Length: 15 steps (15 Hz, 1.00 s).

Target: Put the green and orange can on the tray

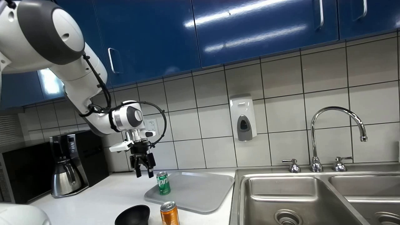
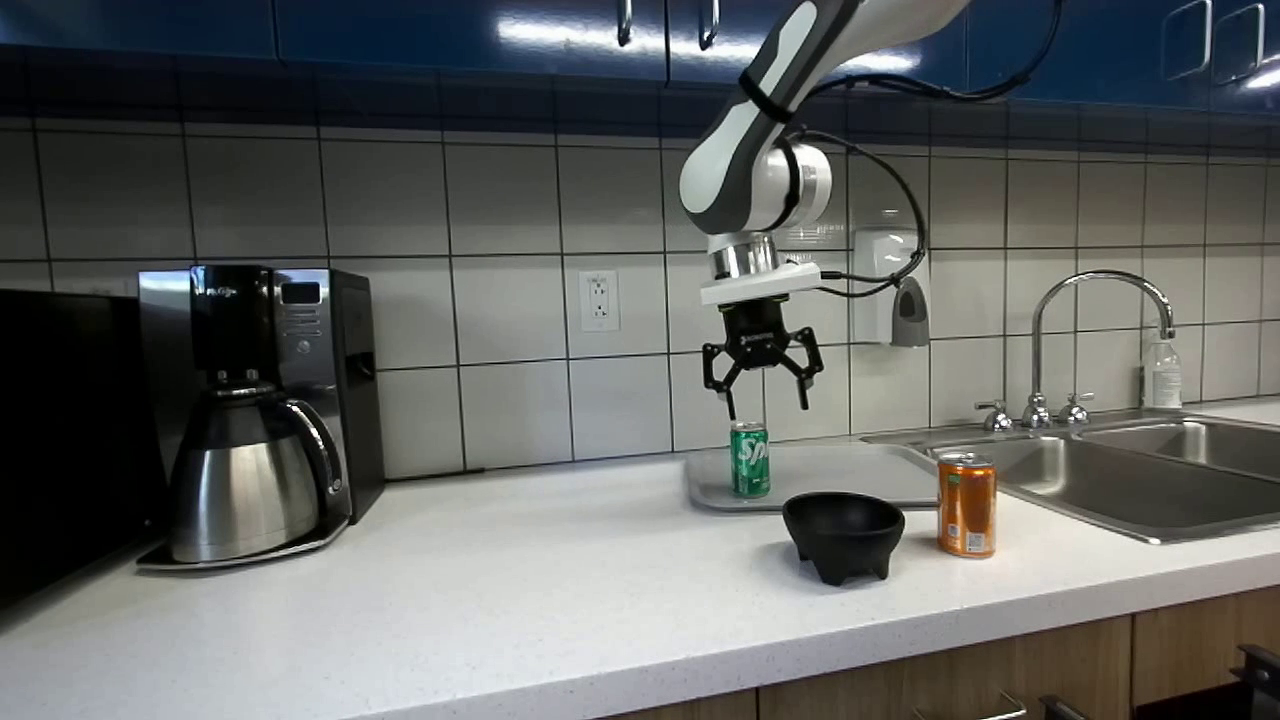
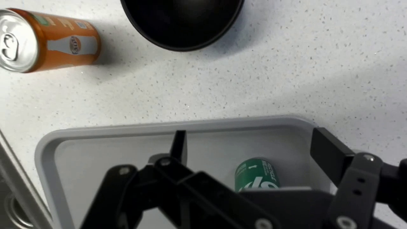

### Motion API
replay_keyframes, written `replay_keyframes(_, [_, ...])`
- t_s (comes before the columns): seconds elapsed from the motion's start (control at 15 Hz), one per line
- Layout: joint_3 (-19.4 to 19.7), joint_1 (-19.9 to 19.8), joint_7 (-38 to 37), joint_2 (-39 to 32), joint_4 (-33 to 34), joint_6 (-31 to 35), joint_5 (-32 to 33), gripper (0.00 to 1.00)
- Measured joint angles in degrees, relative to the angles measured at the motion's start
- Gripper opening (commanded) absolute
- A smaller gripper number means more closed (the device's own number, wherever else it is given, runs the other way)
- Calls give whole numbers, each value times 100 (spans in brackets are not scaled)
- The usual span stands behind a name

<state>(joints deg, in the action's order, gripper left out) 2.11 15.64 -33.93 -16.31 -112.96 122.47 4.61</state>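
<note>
Progress, by my judgement: one half done, one half left. In an exterior view, the green can stands upright on the tray, near the end of it closest to the coffee maker; I count this part as complete. In an exterior view, the orange can stands upright on the counter, off the tray and near the black dish; this part I have yet to do. My end effector hangs above the green can and near it, spread wide and holding nothing. In the wrist view, the green can appears in the gap between the fingers but lower than they are, inside the tray's rim and partly hidden by the end effector; the orange can stands outside that rim, no part of it over the tray. No step of the second placement shows as begun. Left to me, as I judge it: bring the end effector across to the orange can, close on it, lift it over the rim and set it down upright, with the green can undisturbed.
</note>
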Motion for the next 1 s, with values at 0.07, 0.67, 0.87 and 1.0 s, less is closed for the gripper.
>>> replay_keyframes(0.07, [0,-35,25,118,-150,48,0,100])
replay_keyframes(0.67, [63,-1090,2252,1170,-1024,213,-41,100])
replay_keyframes(0.87, [127,-1399,2837,1371,-1211,213,-97,100])
replay_keyframes(1.0, [169,-1515,2972,1493,-1360,231,-90,100])
